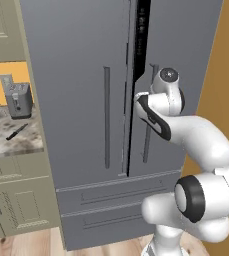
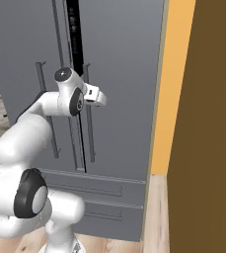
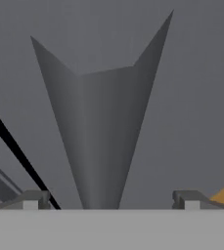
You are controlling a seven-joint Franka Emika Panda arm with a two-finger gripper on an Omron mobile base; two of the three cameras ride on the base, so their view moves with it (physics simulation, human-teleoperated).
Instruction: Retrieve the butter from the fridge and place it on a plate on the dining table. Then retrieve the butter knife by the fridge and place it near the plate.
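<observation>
The grey fridge (image 1: pixel 86 100) fills the middle of both base views, its two upper doors meeting at a seam where a narrow black gap shows along the upper part, so the right door stands slightly ajar. Each door carries a long vertical bar handle: the left handle (image 1: pixel 106 117) is free, while the right handle (image 2: pixel 89 113) is partly covered by the arm's wrist. Two drawers (image 1: pixel 118 192) sit below the doors. The end effector (image 3: pixel 111 200) is pressed up close to the right door at about mid-height of that handle; in the hand view its two fingertips (image 3: pixel 33 199) stand far apart at the bottom corners, jaws wide, with the handle bar rising between them and nothing gripped. Whether the fingers touch the bar cannot be told. To the left of the fridge, in the left base view, a speckled counter (image 1: pixel 16 145) holds a toaster (image 1: pixel 19 99) at the back and, nearer the front, the dark slim knife (image 1: pixel 17 131) lying at a slant, apart from the toaster. Olive-beige cabinets (image 1: pixel 21 205) stand under that counter. On the right of the fridge an orange wall (image 2: pixel 176 84) and a brown panel (image 2: pixel 208 123) show, with wooden floor (image 2: pixel 156 217) below.
</observation>
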